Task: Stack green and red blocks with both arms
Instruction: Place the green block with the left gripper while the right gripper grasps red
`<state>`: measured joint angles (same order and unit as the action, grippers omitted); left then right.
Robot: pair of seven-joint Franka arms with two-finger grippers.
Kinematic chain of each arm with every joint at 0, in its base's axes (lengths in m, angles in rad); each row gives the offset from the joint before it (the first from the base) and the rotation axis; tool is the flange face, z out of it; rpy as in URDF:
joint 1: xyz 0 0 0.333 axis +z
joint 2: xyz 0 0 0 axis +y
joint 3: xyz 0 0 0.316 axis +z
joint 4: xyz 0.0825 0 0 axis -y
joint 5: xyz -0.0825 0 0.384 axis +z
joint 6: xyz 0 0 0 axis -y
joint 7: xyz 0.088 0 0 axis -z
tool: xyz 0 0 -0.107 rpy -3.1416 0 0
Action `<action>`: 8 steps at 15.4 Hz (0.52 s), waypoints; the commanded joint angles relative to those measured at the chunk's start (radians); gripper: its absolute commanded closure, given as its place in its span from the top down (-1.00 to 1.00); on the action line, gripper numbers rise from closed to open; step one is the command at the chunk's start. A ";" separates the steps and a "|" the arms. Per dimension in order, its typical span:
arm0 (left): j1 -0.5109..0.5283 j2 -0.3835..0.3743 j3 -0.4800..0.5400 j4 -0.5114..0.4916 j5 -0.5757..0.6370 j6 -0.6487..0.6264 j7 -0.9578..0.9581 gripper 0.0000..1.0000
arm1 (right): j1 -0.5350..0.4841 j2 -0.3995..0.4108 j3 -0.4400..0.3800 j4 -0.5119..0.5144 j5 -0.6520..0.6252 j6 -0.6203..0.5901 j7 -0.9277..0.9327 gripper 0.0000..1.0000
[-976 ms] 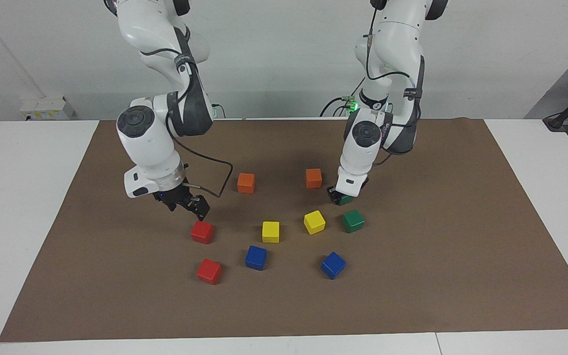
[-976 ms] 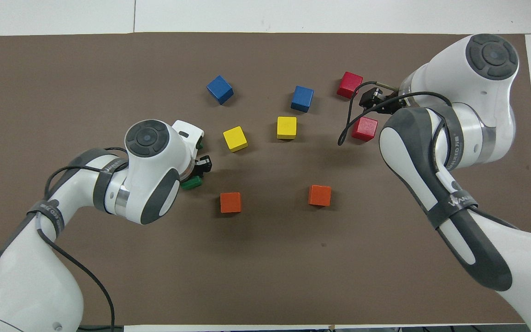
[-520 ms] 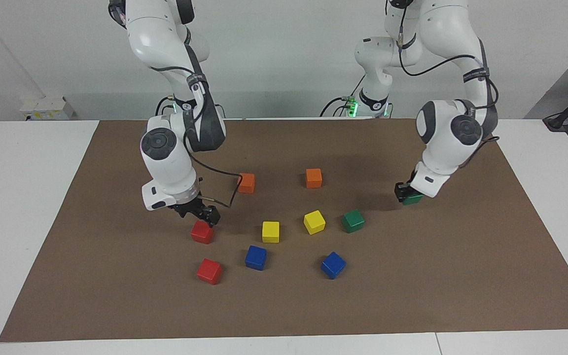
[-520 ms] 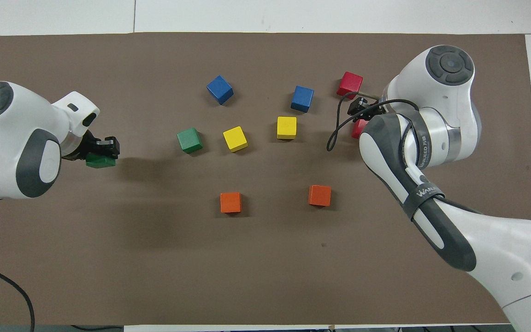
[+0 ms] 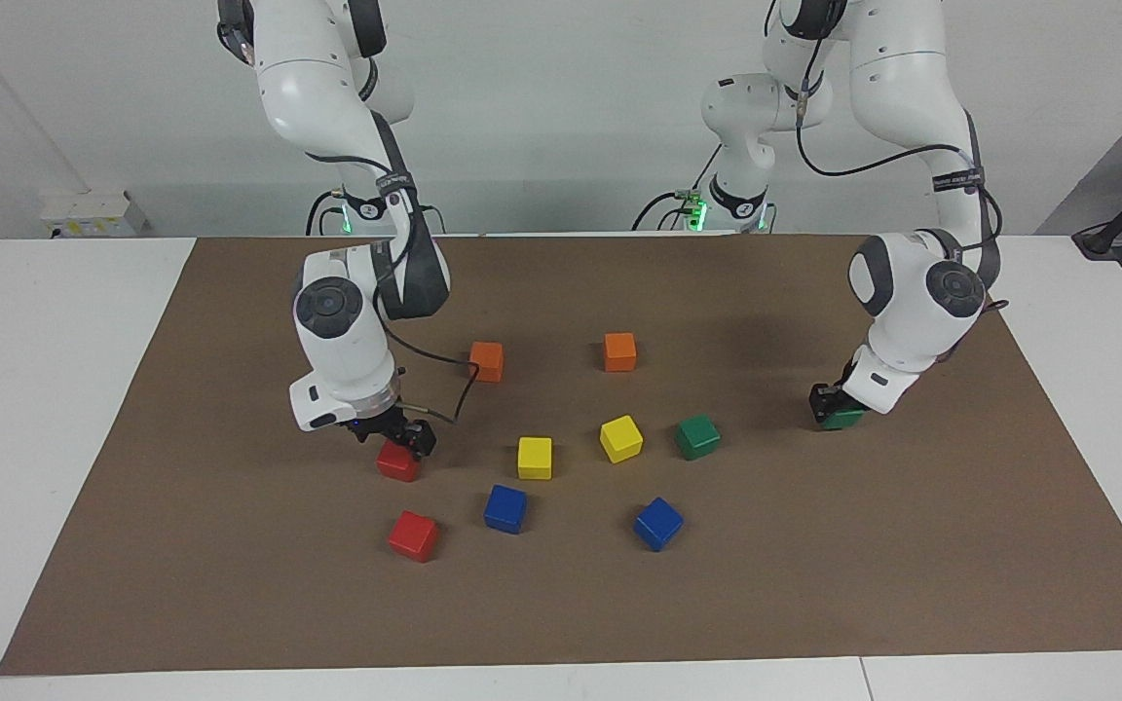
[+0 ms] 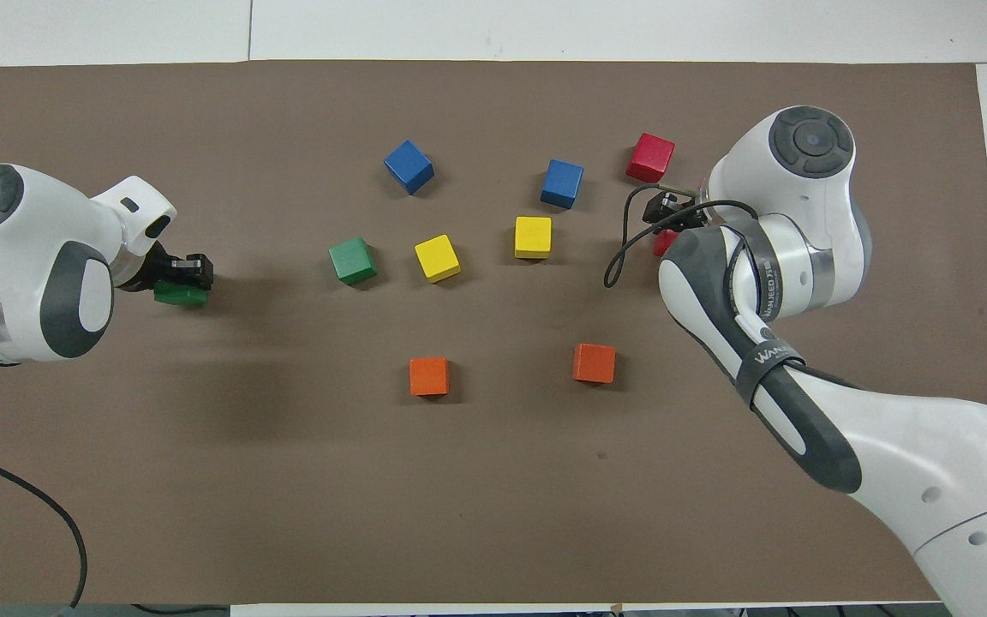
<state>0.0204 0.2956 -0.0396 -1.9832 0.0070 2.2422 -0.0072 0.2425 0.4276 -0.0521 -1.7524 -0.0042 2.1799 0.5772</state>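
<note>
held green block: the left pincer (image 5: 832,407) is clamped on a dark green block (image 5: 845,419), low over the brown mat (image 5: 814,584) toward the left arm's end of the bench (image 5: 55,389); whether the block touches the mat I cannot tell.
second green block: free green block (image 5: 696,436) sits on the mat beside a yellow cube (image 5: 621,438), toward the middle.
red blocks: near red block (image 5: 397,461) lies directly under the right pincer (image 5: 397,434); far red block (image 5: 414,535) sits closer to the bench's front edge, clear of the arm.
right pincer: jaws spread wide, low around the near red block's top, not yet closed on it by my reading.
step in hand: likely setting the green down as a base while the right arm takes red.
doing it well: centre the jaws on flat faces, close squarely, lift straight; lower the green flat before letting go.
neighbours: second yellow cube (image 5: 535,458), blue cube (image 5: 505,508), another blue cube (image 5: 658,523), two orange cubes (image 5: 487,361) (image 5: 619,351).
in the way: the blue cube next to the far red block is the closest crowding; the right arm's cable (image 5: 444,389) hangs near one orange cube.
</note>
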 commanded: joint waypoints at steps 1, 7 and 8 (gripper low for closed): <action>0.038 0.013 -0.008 0.003 -0.002 0.022 0.046 -1.00 | 0.000 -0.009 -0.003 -0.027 -0.014 0.047 -0.023 1.00; 0.039 0.014 -0.008 -0.026 -0.002 0.062 0.046 -0.17 | -0.008 0.003 -0.002 -0.062 -0.033 0.113 -0.030 1.00; 0.039 0.014 -0.008 -0.026 -0.002 0.063 0.046 0.99 | -0.006 0.002 -0.002 -0.070 -0.034 0.115 -0.028 1.00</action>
<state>0.0480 0.3123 -0.0406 -1.9975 0.0070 2.2800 0.0223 0.2418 0.4338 -0.0576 -1.7975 -0.0244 2.2632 0.5696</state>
